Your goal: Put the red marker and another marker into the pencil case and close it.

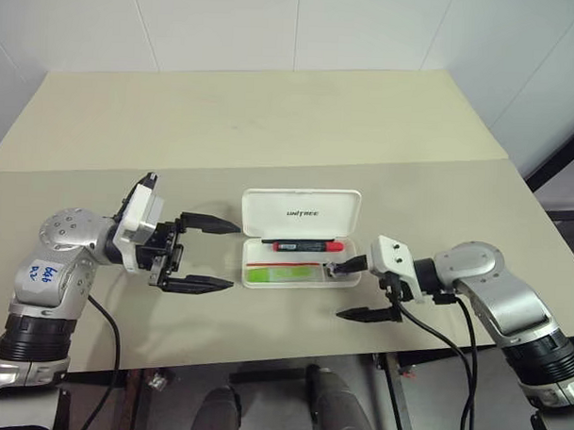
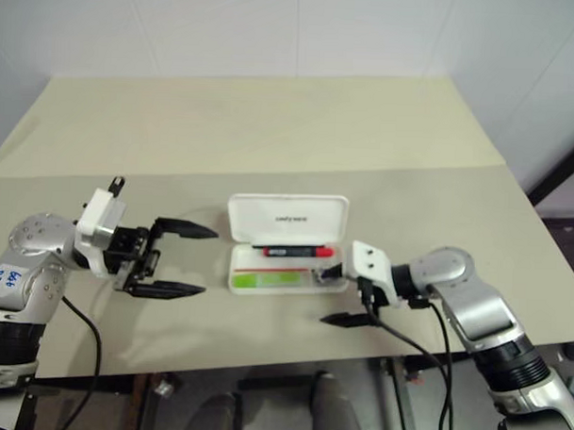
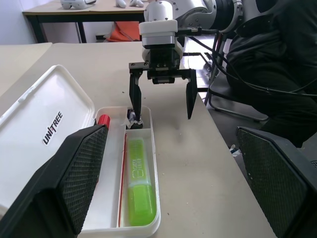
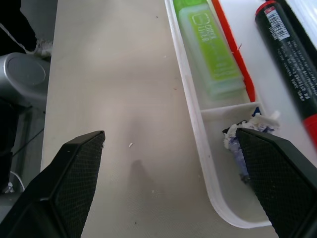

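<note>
Left eye view: two markers (image 1: 305,245), one case (image 1: 301,212).

— Where's the left gripper (image 1: 203,254)?

— Just left of the case (image 1: 302,214), hanging above the tabletop, pointing level toward it. Its two black fingers stand wide apart, one farther back, one nearer, nothing between them.

— And the right gripper (image 1: 358,289)?

— At the case's right end, angled downward toward it, jaws spread wide too. One finger (image 4: 270,168) reaches over the case's end corner; the other (image 4: 59,188) hangs outside the near wall. It grips nothing.

— The arms?

— Both bent inward from the sides, wrists turned toward the case.
</note>
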You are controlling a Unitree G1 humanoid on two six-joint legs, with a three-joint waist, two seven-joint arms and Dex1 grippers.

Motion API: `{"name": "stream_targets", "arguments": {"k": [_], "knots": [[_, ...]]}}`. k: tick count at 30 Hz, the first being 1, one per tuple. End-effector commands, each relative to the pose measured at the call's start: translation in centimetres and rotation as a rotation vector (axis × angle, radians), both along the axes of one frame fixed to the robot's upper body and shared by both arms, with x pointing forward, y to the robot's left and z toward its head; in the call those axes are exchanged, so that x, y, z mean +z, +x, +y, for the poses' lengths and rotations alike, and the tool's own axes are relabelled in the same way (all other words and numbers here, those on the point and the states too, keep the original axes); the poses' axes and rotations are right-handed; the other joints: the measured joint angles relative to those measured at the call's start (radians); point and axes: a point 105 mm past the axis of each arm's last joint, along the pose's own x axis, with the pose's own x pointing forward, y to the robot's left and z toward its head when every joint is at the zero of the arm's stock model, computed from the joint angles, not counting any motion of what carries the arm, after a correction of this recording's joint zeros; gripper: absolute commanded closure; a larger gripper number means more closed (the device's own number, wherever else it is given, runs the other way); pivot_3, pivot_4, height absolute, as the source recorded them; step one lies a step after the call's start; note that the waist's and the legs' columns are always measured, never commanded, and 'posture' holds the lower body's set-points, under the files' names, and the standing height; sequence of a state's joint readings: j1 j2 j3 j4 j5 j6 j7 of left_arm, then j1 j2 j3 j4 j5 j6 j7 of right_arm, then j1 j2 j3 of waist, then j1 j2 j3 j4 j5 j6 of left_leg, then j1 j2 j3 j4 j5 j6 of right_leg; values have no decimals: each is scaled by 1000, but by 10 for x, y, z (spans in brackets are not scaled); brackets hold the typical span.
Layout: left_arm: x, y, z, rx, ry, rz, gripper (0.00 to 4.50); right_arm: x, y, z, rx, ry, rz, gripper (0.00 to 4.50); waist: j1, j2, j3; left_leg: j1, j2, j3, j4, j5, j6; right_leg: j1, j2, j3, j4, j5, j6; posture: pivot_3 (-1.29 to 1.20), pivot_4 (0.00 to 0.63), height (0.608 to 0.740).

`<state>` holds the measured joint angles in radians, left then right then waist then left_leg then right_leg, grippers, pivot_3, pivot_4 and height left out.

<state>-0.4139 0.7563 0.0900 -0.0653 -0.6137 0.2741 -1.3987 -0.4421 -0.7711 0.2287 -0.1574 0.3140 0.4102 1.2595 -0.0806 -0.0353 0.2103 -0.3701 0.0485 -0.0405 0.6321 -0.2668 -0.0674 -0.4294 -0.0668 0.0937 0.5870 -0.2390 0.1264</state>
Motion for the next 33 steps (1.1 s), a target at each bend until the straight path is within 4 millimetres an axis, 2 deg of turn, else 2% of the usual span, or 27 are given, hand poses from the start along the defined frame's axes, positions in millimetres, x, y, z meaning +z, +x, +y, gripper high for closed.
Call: {"name": "stream_targets", "arguments": {"k": [1,7,15,19,24,29,30,33], "knots": [[5,5,1,0,0,-36,0,30,-6,0,17,133,-51,16,2,0,0,0,0,0,0,0,0,0,0,0,0,0,0,0,150,740],[6,28,4,54,-14,-57,0,56,-3,-6,-17,300,-119,16,4,0,0,0,0,0,0,0,0,1,0,0,0,0,0,0,150,740],[12,63,-3,105,-36,-126,0,69,-2,-15,-61,388,-165,16,12,0,0,0,0,0,0,0,0,0,0,0,-1,1,1,0,150,740],[14,89,-5,170,-30,-155,888,74,-8,-26,-79,418,-147,0,26,-1,0,-1,0,0,0,0,0,0,0,0,-1,1,2,0,150,740],[22,99,-11,134,-48,-170,2557,79,-14,-38,-104,466,-146,0,28,-1,0,-1,0,0,0,0,0,0,0,0,-2,2,3,0,150,740],[38,107,-17,111,-96,-194,4289,83,-22,-49,-132,502,-169,0,29,-1,0,-1,0,0,-1,0,0,0,1,0,-2,7,13,0,150,740],[42,109,-17,114,-111,-198,4481,84,-23,-50,-139,510,-173,0,29,-1,1,-2,0,0,-1,0,0,0,1,0,-3,7,13,0,150,740],[50,114,-17,129,-131,-200,4481,84,-26,-52,-155,517,-180,0,27,-1,1,-2,0,0,0,0,0,0,1,0,-3,7,13,0,150,740]]}}
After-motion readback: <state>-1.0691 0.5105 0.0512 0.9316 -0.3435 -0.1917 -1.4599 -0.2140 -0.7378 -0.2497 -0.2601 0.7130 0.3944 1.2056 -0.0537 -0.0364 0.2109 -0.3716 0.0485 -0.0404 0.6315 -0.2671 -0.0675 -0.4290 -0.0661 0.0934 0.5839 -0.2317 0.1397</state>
